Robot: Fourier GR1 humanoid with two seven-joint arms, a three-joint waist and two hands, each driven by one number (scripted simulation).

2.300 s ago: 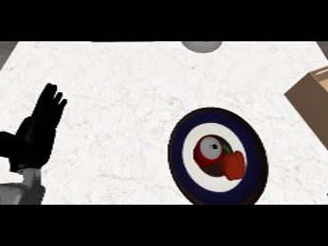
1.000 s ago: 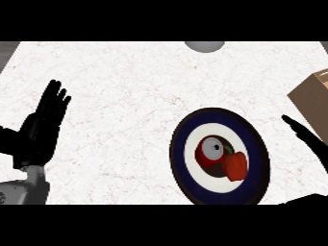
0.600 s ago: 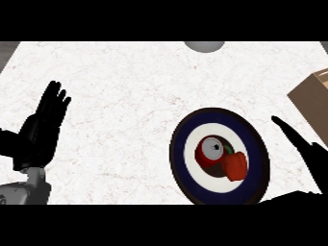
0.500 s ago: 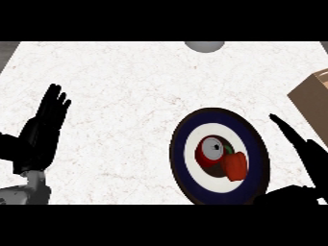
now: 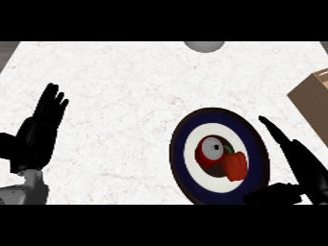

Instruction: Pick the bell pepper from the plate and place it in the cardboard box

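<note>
Right hand (image 5: 301, 163): fingers lying straight and apart beside the plate (image 5: 184, 158) at the worktop's right edge, holding nothing. Risk: fingers are likely nudging the plate's rim and rolling the bell pepper (image 5: 233, 165) away.

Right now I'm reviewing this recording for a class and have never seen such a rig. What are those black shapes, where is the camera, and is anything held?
The camera looks steeply down from the robot's head at a white counter. The black shapes are its two hands. The left hand rests open at the view's left, fingers up. The right hand is open, fingers straight, just right of a plate with a dark blue rim. A red bell pepper lies on the plate. A cardboard box stands at the right edge. Neither hand holds anything.
</note>
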